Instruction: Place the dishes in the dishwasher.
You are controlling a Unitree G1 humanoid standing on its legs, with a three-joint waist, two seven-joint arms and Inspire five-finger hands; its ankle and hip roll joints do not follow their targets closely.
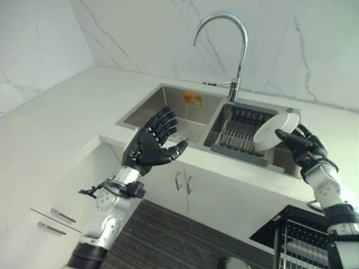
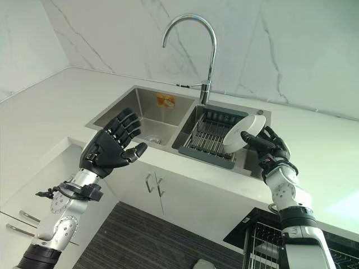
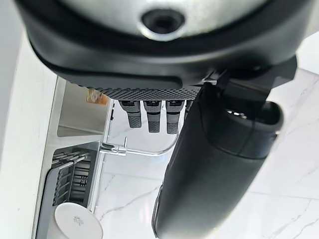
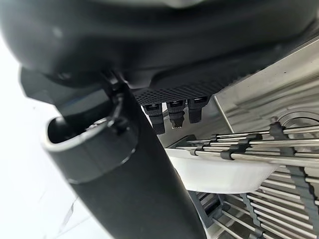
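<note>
over the sink rack (image 1: pixel 238 134), right hand (image 1: pixel 300 147) open around white dish (image 1: pixel 275 130), its underside hidden; left hand (image 1: pixel 150 143) spread

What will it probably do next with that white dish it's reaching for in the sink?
Probably lift the white dish clear of the sink rack and swing it toward the dishwasher basket at lower right. The right hand is still open around it; the left hand hangs open.

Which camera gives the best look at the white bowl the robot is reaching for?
The left eye view: the white bowl shows whole at the open right hand. The right eye view matches. The left wrist view shows its base; the right wrist view shows it behind rack wires.
</note>
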